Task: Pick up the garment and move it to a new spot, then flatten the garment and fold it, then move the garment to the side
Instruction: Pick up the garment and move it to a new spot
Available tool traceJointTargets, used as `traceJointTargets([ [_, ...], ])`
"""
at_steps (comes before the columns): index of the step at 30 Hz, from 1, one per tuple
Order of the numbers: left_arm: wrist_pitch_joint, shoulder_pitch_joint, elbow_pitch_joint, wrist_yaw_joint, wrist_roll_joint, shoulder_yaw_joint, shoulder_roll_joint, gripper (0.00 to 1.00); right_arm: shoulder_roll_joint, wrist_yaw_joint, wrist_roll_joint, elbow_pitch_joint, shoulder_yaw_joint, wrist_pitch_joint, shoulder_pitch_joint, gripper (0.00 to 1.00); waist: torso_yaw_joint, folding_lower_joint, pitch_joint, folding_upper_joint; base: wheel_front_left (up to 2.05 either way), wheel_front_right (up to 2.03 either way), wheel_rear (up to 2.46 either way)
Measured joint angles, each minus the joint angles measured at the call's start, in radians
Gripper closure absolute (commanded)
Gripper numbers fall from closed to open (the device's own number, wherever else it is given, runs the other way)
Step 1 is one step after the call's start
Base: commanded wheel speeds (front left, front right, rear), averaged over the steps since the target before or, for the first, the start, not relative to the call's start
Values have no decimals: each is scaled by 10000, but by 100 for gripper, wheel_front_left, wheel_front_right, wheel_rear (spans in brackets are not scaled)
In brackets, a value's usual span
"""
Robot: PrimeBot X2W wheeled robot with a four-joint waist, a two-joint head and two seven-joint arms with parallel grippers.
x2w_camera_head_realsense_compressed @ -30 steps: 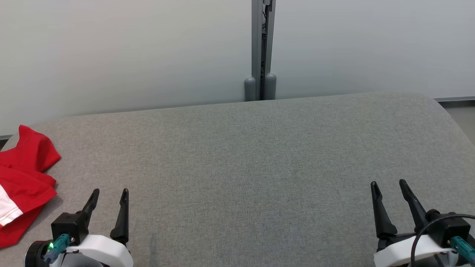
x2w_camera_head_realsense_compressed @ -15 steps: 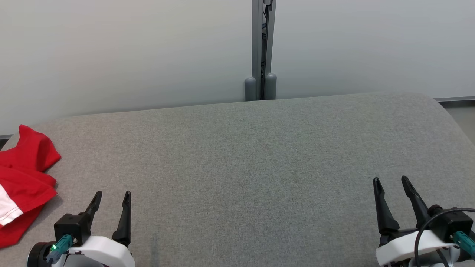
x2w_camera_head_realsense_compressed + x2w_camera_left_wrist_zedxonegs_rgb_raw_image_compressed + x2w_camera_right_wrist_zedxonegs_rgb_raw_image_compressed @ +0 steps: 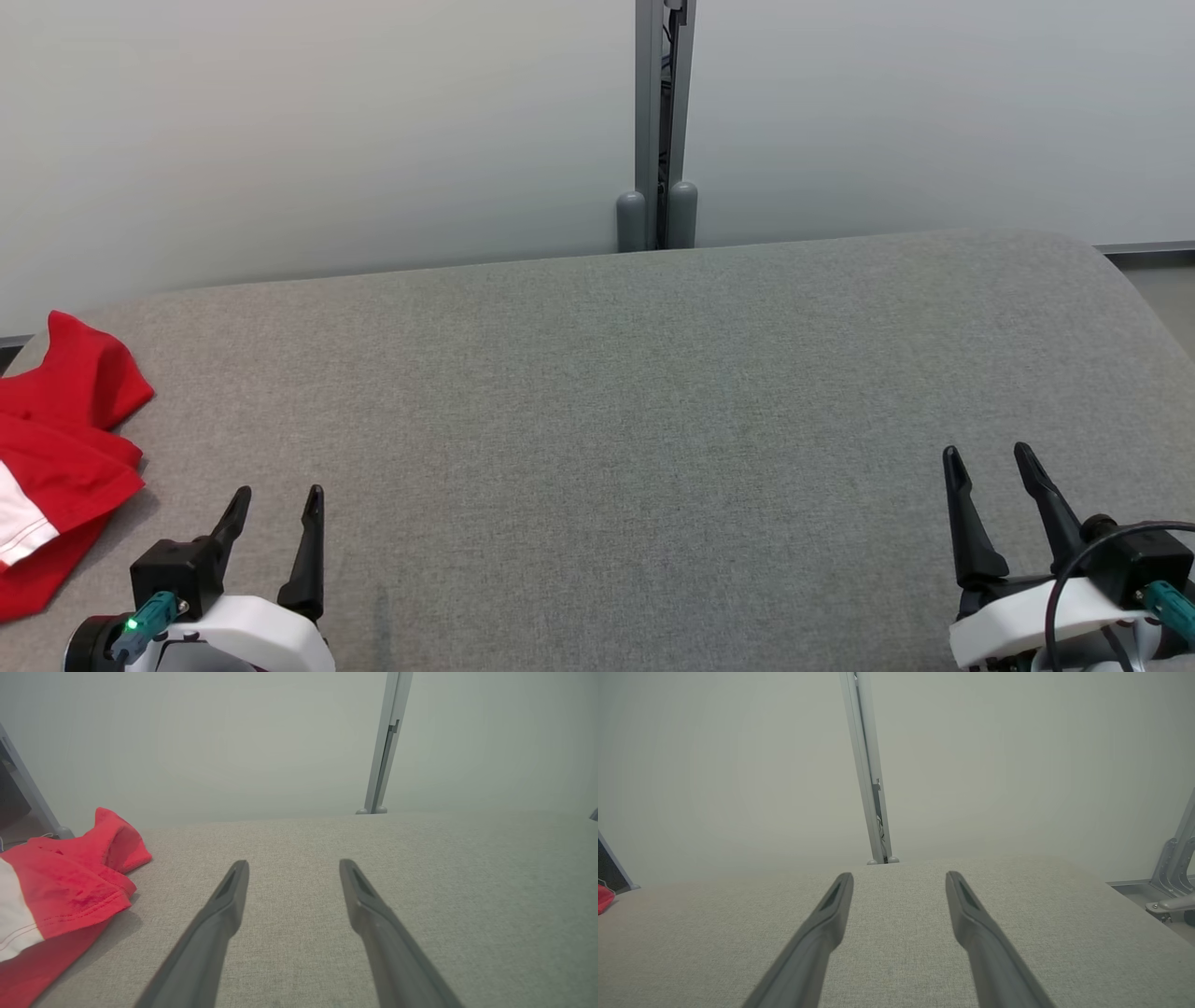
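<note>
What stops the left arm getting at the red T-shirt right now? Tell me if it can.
Probably yes. The left gripper is open, and only bare grey surface lies between it and the garment crumpled just to its left.

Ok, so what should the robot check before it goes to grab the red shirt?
1. Is the left gripper open? Ok, fingers apart, holding nothing.
2. Is the right gripper open? Ok, same.
3. Is the red shirt near the left gripper? Ok, just to its left, not touching.
4. Is the whole shirt in sight? Not ok, the head view's edge cuts it off.
5. Is it flat already? Not ok, it's bunched up.
6. Is there room to spread it on the grey surface? Ok.
</note>
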Motion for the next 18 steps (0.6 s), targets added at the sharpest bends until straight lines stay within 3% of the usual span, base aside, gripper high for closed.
traceJointTargets([
  [13,-123,-86,-42,211,-311,362,199,0,8,0,-59,-92,184,21,-2,0,788,0,80,0,0,0,0],
  [18,-194,-76,-35,249,-420,395,203,0,23,0,-15,-173,462,63,-130,0,1500,0,128,0,0,0,0],
])
